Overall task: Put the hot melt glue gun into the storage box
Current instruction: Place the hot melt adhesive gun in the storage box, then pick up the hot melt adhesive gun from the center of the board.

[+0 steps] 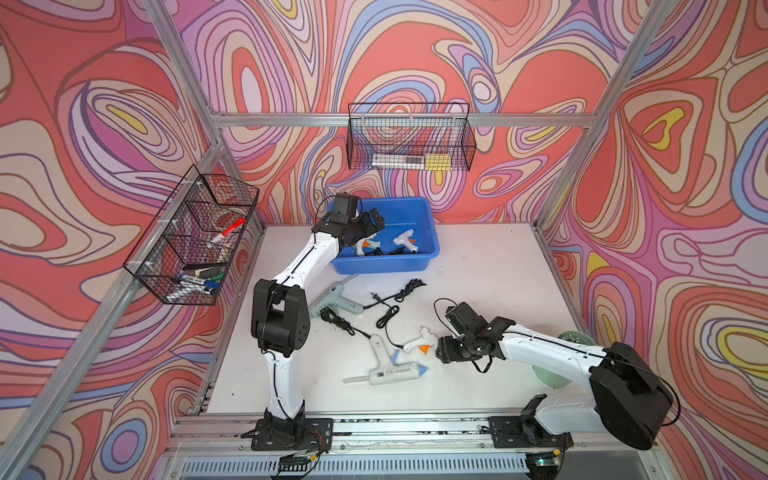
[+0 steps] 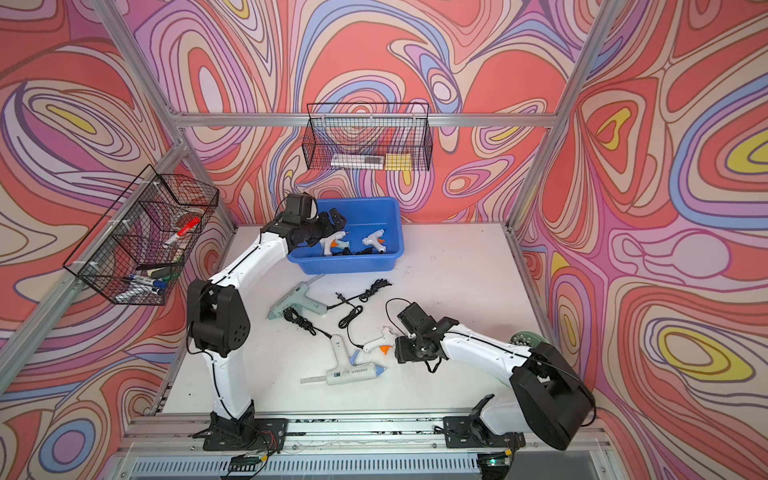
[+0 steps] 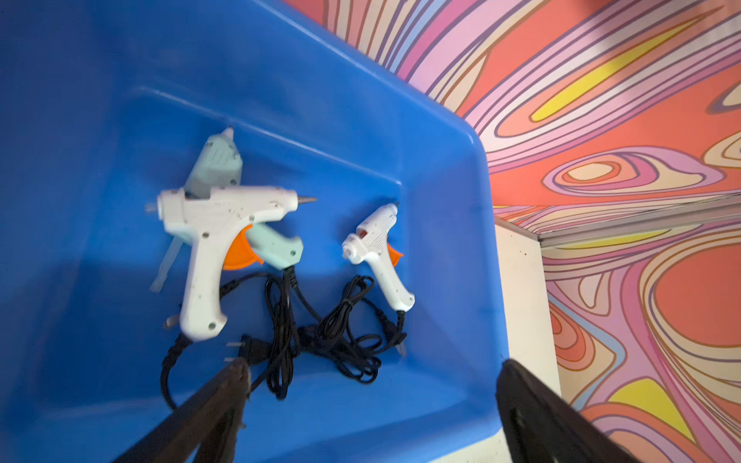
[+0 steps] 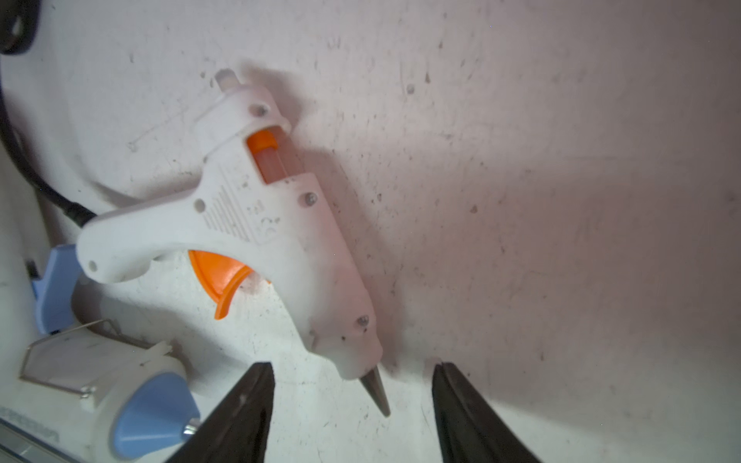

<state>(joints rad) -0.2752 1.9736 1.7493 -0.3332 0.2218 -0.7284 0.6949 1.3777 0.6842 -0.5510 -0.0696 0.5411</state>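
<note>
Left tool point(image 3: 373, 366) above storage box point(image 1: 386, 262), jaws spread wide, holding nothing. Box sits at back of desk point(image 1: 478, 270). Inside box: white orange-trigger gun point(image 3: 208, 240) lying across mint gun point(image 3: 220, 160), small white gun point(image 3: 377, 244) beside them, black cords point(image 3: 320, 332) tangled. Right tool point(image 4: 353, 368) low over desk, jaws partly apart, either side of nozzle of small glue gun point(image 4: 260, 224), not gripping it. Blue-nozzled gun point(image 1: 390, 372) just beside it. Pale green gun point(image 1: 336, 301) on desk near box.

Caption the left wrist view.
Open left gripper over the storage box holding a large white glue gun, small white glue gun and mint glue gun.
</note>
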